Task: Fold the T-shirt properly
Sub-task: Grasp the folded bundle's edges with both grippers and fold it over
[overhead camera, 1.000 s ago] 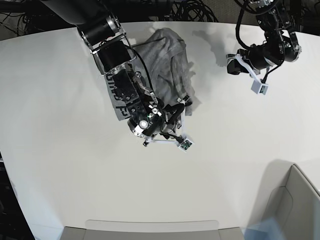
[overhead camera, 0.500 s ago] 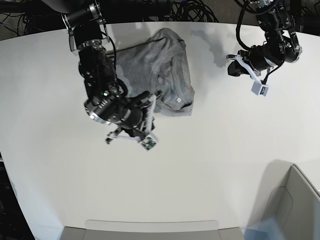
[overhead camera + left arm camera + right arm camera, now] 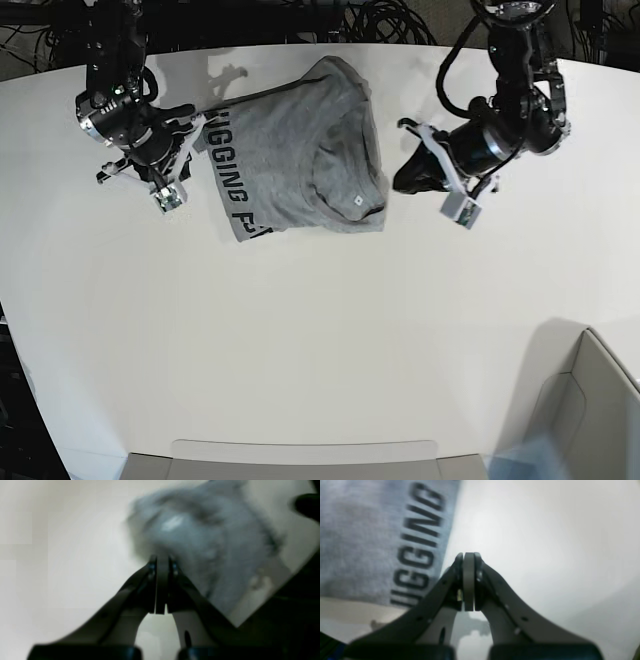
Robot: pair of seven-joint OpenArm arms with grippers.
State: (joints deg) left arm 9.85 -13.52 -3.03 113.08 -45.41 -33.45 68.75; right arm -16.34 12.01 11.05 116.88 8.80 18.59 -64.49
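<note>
Though crumpled, T-shirt (image 3: 300, 160) lies on table (image 3: 320, 330).

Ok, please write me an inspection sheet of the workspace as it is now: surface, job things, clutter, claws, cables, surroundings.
Surface: white table, bare around the cloth.
Job things: grey T-shirt lies bunched and partly folded at the far middle; black lettering shows along its left edge, a small label near the collar.
Clutter: nothing seen.
Claws: right claw is shut, empty, beside the lettered edge of the shirt; left claw is shut, empty, near the collar side. The left wrist view is blurred.
Cables: black cables bundled behind the far table edge; one loops along the left arm.
Surroundings: pale bin corner at the near right; a grey ledge at the near edge.
</note>
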